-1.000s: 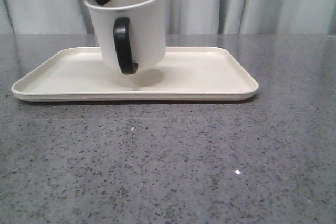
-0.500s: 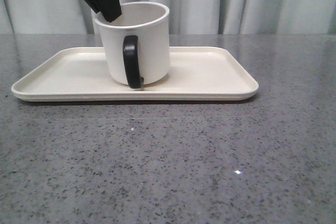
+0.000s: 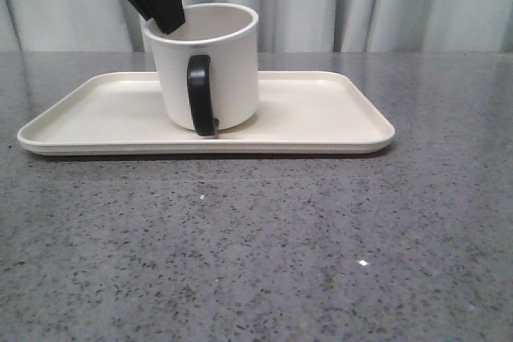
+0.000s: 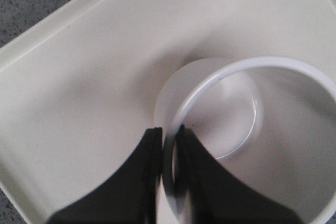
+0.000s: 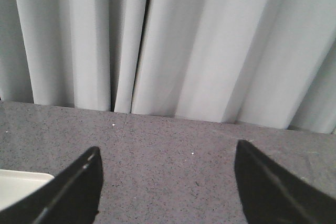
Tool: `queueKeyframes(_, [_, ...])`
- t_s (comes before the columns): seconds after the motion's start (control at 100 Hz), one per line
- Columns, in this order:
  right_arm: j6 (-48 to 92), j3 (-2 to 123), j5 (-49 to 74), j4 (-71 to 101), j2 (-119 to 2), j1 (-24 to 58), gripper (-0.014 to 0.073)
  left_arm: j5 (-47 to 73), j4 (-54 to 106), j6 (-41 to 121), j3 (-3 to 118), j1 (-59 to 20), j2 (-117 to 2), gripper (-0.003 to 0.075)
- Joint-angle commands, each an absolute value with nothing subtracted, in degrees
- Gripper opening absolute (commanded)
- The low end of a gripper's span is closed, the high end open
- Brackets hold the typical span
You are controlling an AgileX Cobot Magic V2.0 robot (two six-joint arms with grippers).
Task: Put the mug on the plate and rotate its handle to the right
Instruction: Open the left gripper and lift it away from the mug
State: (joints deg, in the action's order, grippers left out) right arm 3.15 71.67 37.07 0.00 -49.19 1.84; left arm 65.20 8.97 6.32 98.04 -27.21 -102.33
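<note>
White enamel, the mug (image 3: 210, 66) stands tilted on the plate (image 3: 321, 110), near its middle, its black handle (image 3: 199, 94) facing the near side, so the turn to the right is judged undone. The left gripper (image 4: 167, 153) pinches the far-left rim, one finger inside, likely ready to twist. The right gripper (image 5: 167, 182) hangs spread over bare table (image 3: 321, 238). Its smiley print is hidden.

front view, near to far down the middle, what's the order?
Bare grey table → plate front rim → handle → mug, left gripper pinching its rim → plate's far rim → grey curtain.
</note>
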Motion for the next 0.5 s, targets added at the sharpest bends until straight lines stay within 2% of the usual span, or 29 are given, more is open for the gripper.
queueKeyframes(0.0, [3.7, 73.6, 33.3, -0.7, -48.9, 1.6, 0.0531, 63.6, 10.5, 6.2, 100.1, -27.7, -99.5, 0.0040])
queueKeyframes(0.22, [3.7, 73.6, 33.3, -0.7, -48.9, 1.6, 0.0531, 63.6, 10.6, 6.2, 100.1, -27.7, -99.5, 0.0301])
queueKeyframes(0.29, [3.7, 73.6, 33.3, -0.7, -48.9, 1.6, 0.0531, 63.6, 10.6, 6.2, 100.1, -27.7, -99.5, 0.0362])
queueKeyframes(0.36, [3.7, 73.6, 33.3, -0.7, -48.9, 1.6, 0.0531, 63.6, 10.7, 6.2, 100.1, -27.7, -99.5, 0.0390])
queueKeyframes(0.49, [3.7, 73.6, 33.3, -0.7, -48.9, 1.6, 0.0531, 63.7, 10.7, 6.2, 100.1, -27.7, -99.5, 0.0391])
